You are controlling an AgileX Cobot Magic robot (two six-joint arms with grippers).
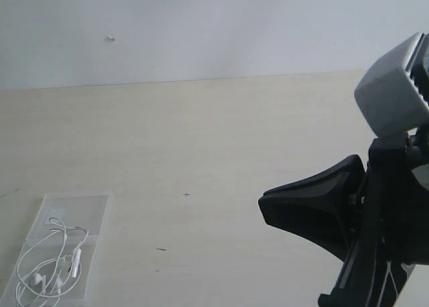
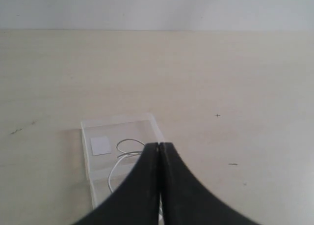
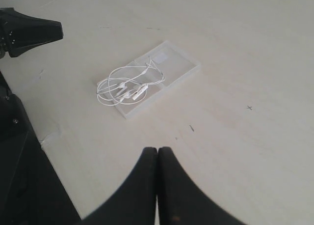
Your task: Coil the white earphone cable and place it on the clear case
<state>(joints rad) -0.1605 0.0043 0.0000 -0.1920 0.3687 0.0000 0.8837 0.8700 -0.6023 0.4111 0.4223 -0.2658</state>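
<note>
Four fingers, one cable, one case

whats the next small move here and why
Probably just lift both arms away: the white earphone cable looks coiled and resting on the clear case, while the left tool and right tool are shut, empty and apart from it.
</note>
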